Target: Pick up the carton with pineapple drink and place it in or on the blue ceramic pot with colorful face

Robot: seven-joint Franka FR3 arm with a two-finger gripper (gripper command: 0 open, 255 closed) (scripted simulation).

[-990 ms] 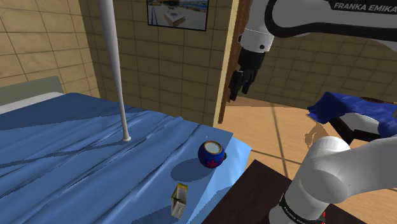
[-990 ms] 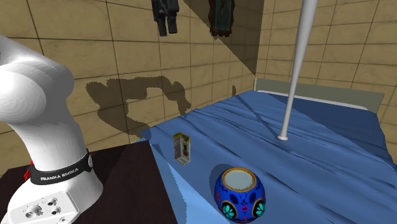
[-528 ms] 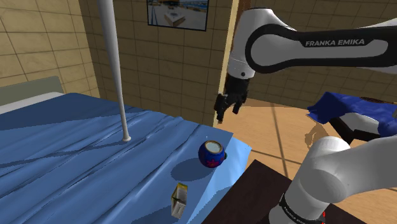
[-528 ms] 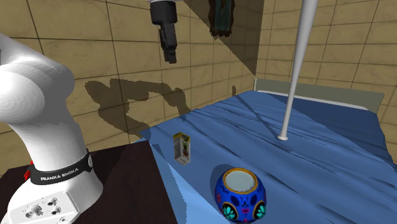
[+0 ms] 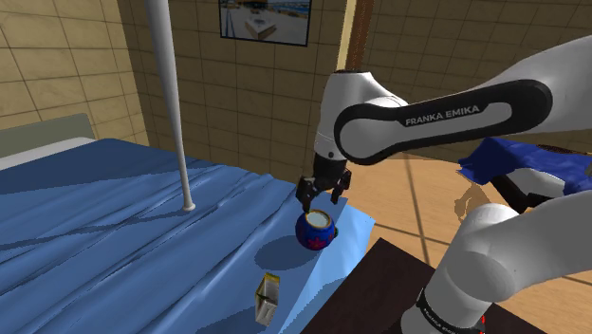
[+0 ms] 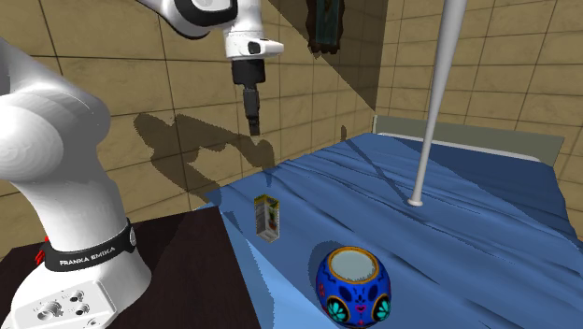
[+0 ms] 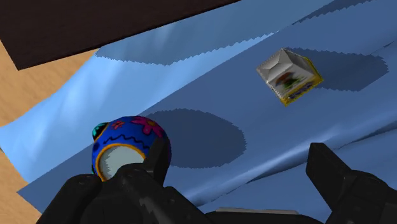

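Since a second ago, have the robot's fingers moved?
Yes. In the shoulder view the fingers dropped from high beside the brown door frame to just above the blue pot.

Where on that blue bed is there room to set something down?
The blue sheet lies bare left of the white pole in the shoulder view, and between pole and pot. Crowded: the near edge, where carton and pot stand by the dark stand.

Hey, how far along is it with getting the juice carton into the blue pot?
Nothing is done yet: the carton stands on the blue sheet, untouched, and the pot is empty. In hand: the claw hangs open in the air, holding nothing. Left: grasping, lifting and placing the carton.
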